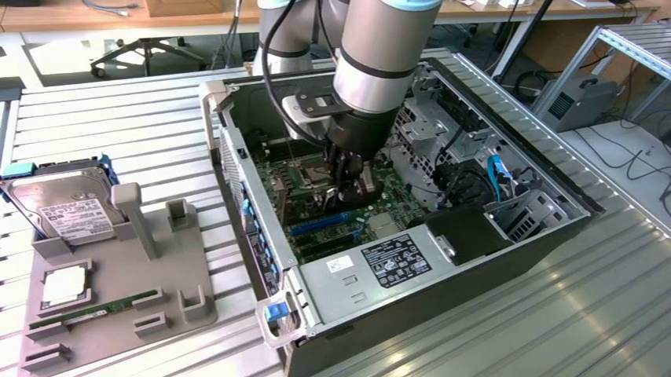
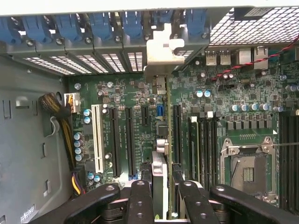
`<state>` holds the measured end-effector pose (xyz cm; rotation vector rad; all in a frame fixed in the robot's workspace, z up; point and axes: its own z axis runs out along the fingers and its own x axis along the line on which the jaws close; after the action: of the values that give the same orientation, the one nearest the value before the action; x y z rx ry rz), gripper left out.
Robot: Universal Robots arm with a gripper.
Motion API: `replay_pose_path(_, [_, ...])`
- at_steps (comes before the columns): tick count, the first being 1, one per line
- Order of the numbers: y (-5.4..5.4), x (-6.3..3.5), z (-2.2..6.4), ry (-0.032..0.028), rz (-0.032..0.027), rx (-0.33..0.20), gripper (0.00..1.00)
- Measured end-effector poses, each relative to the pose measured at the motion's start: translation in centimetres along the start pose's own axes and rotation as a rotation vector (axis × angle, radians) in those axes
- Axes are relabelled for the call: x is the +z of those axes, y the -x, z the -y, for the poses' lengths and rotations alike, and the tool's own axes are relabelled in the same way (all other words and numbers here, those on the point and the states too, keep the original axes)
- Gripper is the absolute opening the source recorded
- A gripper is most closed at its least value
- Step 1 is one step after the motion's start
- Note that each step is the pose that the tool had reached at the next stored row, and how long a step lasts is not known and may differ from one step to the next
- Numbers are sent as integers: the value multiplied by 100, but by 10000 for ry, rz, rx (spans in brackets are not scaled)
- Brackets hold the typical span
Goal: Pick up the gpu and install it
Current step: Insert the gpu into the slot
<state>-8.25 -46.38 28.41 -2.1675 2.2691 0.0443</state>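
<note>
GPU (image 2: pixel 160 154) held edge-on between the robot arm's black fingers (image 2: pixel 140 200), deep inside an open computer case (image 1: pixel 262 259) lying on its side on a slatted metal desk (image 1: pixel 545 314). The jaws stand narrow, closed on the thin card, whose pale metal bracket (image 2: pixel 163 51) reaches the case's rear wall among a row of blue slot clips (image 2: pixel 100 23). In the wrist view the card stands upright over the green motherboard (image 2: pixel 219 93), in line with a run of long black expansion slots (image 2: pixel 121 140) and one white slot (image 2: pixel 97 137); whether its lower edge is already seated in a slot cannot be told.

From the exterior view's left: a grey parts holder (image 1: pixel 115 306) sits on the desk, carrying a silver hard drive (image 1: pixel 63 208) with a white label at its far end, a square processor (image 1: pixel 65 287) below it, and a narrow green memory stick (image 1: pixel 94 309) near the front edge. Well apart to the right, the case holds the gripper (image 1: pixel 350 184), lowered over the board just beside the empty processor socket (image 2: pixel 247 170). A power supply (image 1: pixel 394 261) with a printed label fills the near end of the case, and a blue cable (image 1: pixel 496 177) loops at the far right.
</note>
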Motion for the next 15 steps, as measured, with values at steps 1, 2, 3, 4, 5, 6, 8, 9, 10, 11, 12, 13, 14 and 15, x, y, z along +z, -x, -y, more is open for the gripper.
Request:
replay_pose_path(1, [0, 3, -2, 0, -3, 1, 27])
replay_pose_path(2, [0, 8, -4, -1, -3, 1, 27])
replay_pose_path(3, [0, 12, -5, -1, -5, 1, 27])
replay_pose_path(4, [-1, 15, -6, -1, -8, 0, 27])
replay_pose_path(5, [-1, 18, -6, 0, -12, 0, 27])
replay_pose_path(6, [-1, 21, -8, -1, -13, 1, 27])
replay_pose_path(8, [-1, 29, -12, -1, -14, 2, 27])
replay_pose_path(9, [-2, 33, -14, -1, -15, 1, 27])
replay_pose_path(10, [-2, 35, -17, -1, -15, 1, 27])
replay_pose_path(11, [-2, 38, -22, -1, -16, 2, 27])
replay_pose_path(12, [-2, 43, -26, -1, -14, 1, 27])
replay_pose_path(13, [-2, 47, -29, -1, -15, 1, 27])
replay_pose_path(14, [-2, 51, -31, -1, -15, 1, 27])
replay_pose_path(15, [-3, 55, -33, -1, -18, 0, 27])
